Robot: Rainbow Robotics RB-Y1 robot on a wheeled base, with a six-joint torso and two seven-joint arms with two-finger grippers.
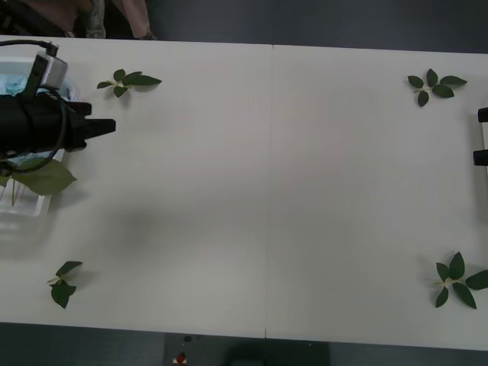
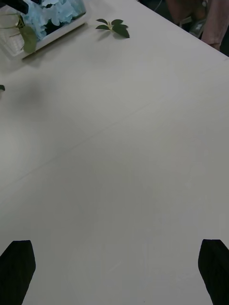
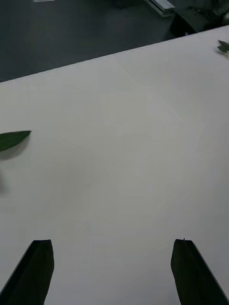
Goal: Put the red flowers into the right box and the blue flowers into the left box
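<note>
Blue flowers (image 2: 55, 12) sit in the left box (image 1: 23, 210), frame's left edge. Left hand (image 1: 107, 126) above, fingers apart; right hand (image 2: 114, 271) also spread. Withdraw straight, avoiding the leaves.

My arms: black, with dark fingers

My left arm (image 1: 42, 126) is black, carrying a grey block (image 1: 50, 71) and thin black cable (image 1: 27, 43); my fingers (image 3: 34, 271) are black.

A lab-like test room is showing: a bare white worktop (image 1: 267, 191), staged leaf sprigs (image 1: 128, 81), dark floor (image 3: 71, 33).
</note>
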